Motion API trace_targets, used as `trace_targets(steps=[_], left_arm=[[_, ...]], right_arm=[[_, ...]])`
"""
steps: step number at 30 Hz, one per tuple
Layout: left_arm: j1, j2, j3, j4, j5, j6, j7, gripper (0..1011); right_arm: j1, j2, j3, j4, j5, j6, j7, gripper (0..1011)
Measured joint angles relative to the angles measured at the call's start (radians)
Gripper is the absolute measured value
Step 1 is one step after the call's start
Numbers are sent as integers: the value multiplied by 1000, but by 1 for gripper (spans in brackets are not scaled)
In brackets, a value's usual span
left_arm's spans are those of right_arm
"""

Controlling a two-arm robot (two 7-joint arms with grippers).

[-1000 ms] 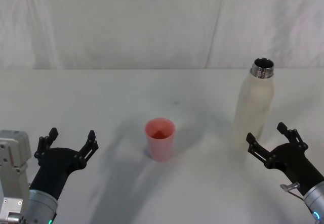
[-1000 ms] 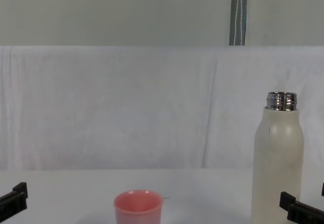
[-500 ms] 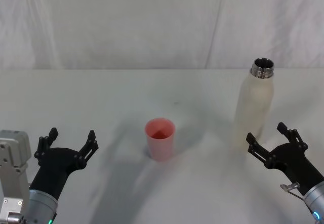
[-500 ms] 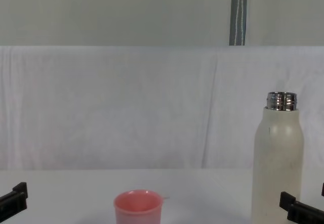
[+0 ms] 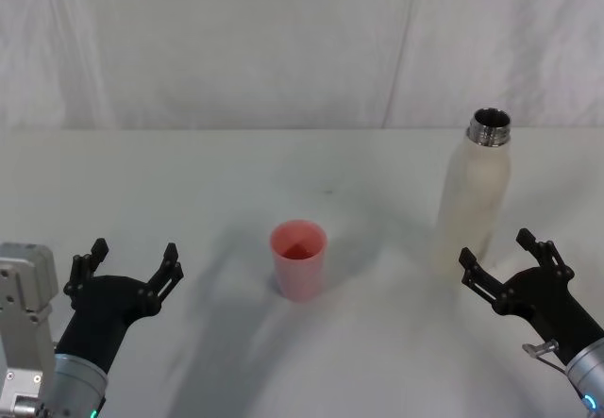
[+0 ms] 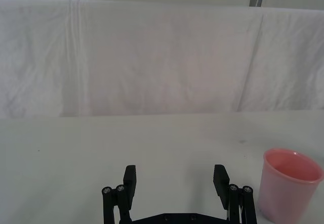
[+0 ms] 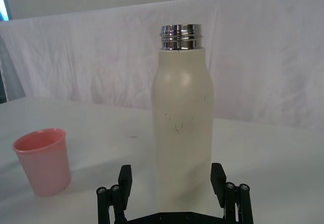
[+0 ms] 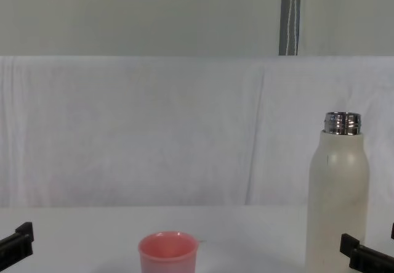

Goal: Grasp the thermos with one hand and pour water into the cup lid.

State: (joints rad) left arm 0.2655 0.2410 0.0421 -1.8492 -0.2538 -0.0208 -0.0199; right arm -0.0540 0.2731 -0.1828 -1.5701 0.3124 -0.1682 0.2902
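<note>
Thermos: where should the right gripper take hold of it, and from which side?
Grip the thermos around its straight cream body, below the rounded shoulders, not the narrow steel neck. It stands upright and uncapped, so come in level from the robot's side, where the open right gripper already faces it. The cup lid stands apart, out of the way.

In the chest view the thermos [image 8: 337, 193] loses its base to the lower edge, and the cup lid [image 8: 168, 252], standing left of the thermos, is cut off below its rim. The right gripper [image 8: 369, 256], just beside the thermos, shows little more than one black fingertip there. In the right wrist view the thermos's foot is hidden behind the gripper's body. Whether the thermos holds water cannot be told.
</note>
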Motion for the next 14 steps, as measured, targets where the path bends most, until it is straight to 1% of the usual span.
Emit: trace_targets(steps=[14], left_arm=[[0, 0, 0, 0, 0, 0, 0, 1001]], right_arm=[[0, 0, 0, 0, 0, 0, 0, 1003]])
